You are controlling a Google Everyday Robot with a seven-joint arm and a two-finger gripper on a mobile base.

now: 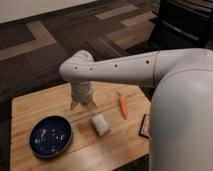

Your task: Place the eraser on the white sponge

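The white sponge is a small whitish-grey pad lying near the middle of the wooden table. The eraser, black-edged with a red-orange face, lies at the table's right edge, partly hidden by my arm's white body. My gripper hangs from the white arm, pointing down over the table's back middle, just behind and left of the sponge and well left of the eraser. It holds nothing that I can see.
A dark blue bowl sits at the front left of the table. A slim orange carrot lies between the sponge and the eraser. My white arm fills the right side. Patterned carpet surrounds the table.
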